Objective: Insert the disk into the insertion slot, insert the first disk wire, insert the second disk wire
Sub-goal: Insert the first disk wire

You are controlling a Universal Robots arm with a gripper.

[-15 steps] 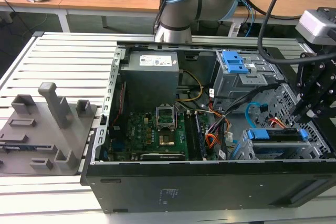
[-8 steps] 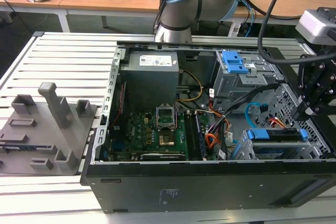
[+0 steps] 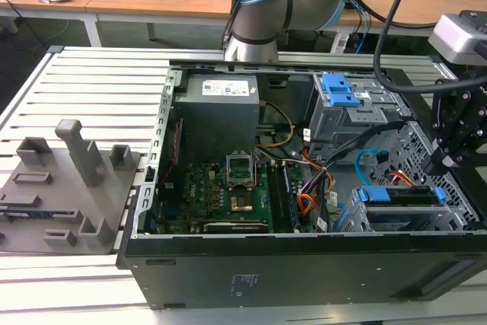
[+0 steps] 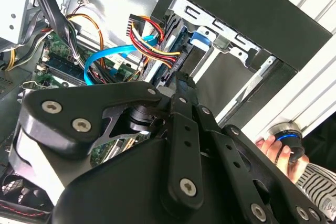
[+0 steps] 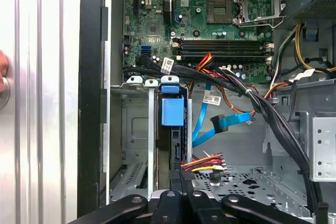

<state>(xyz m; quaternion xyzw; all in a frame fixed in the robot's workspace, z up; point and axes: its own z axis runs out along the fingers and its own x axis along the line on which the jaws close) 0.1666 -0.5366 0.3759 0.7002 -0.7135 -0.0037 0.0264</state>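
Note:
The disk (image 3: 403, 197), in its bright blue carrier (image 5: 172, 111), sits inside the insertion slot (image 3: 356, 218), the low grey cage (image 5: 134, 124) at the case's front corner. The first disk wire (image 5: 206, 162), a red, orange and black bundle (image 4: 153, 39), runs to a dark plug at the disk's rear edge. My gripper (image 5: 176, 178) is shut, its tips (image 4: 179, 81) a little above and clear of that plug. The second disk wire (image 5: 227, 121), a light-blue loop (image 4: 102, 59), hangs beside the disk with its plug free in the air.
A taller cage with a blue latch (image 3: 338, 93) stands behind the slot. A thick black cable bundle (image 5: 273, 121) crosses the bay near the motherboard (image 3: 228, 188). A grey fixture plate (image 3: 68, 180) lies at the exterior view's left. A person's hand (image 4: 278, 145) rests outside the case.

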